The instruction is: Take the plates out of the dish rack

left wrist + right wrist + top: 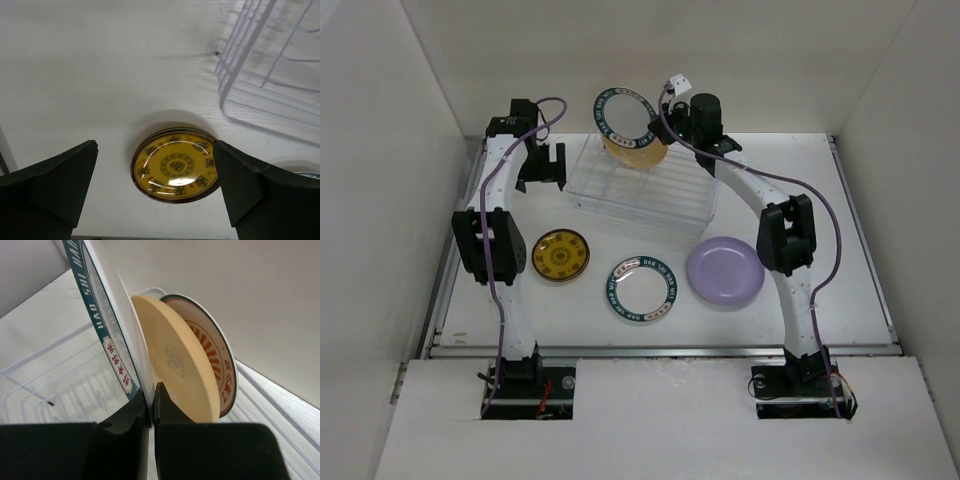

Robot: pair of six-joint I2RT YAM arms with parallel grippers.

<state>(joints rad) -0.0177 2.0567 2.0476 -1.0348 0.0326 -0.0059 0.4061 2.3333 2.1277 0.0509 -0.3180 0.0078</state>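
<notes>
Right gripper (151,390) sat clamped on the rim of the teal-rimmed plate (107,347), which I saw standing at the far end of the dish rack (650,195). Behind it stood the tan plate (175,365), then the orange-centred plate (217,365). Left gripper (155,150) hung spread wide above the gold plate (175,167) on the table (75,75).

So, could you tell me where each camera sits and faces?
Top external: above, behind the bases, looking down on table, dish rack, left arm, right arm.
Left wrist: on the left arm, looking down at gold plate framed by its open jaws.
Right wrist: on the right arm, looking along the teal-rimmed plate its jaws pinch, tan plate behind.
Shared: top and left wrist both show gold plate and rack.
</notes>
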